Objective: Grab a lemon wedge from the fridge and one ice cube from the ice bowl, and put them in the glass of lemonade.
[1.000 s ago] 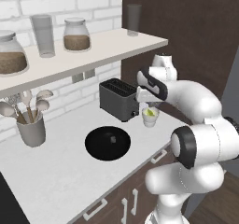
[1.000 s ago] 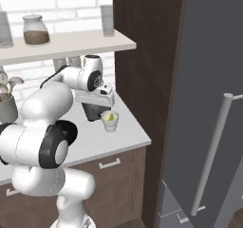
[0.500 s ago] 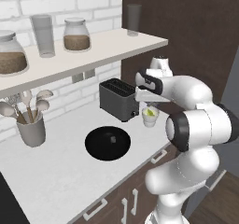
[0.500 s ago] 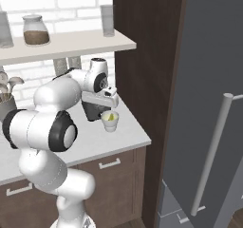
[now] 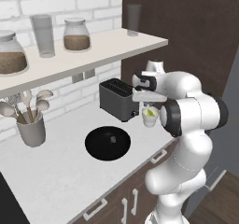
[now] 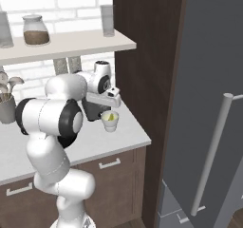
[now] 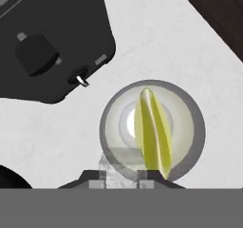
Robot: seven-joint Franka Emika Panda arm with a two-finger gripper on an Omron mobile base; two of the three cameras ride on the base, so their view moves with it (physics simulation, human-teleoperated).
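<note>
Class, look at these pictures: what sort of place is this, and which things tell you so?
Most likely a home kitchen: a toaster on a white counter, a grey fridge, and a pot of utensils below a shelf of jars.

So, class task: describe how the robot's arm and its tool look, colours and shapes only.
The arm is made of glossy white rounded segments with dark, nearly black joint rings. The tool is a flat white block with a dark face, ending in two small dark fingertips.

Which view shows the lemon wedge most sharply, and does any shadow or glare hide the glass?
Hand view: lemon wedge sharp, glass of lemonade rim clear, no glare. Left base view: glass small, in soft shade under the gripper. Right base view: glass evenly lit, wedge a small blur.
</note>
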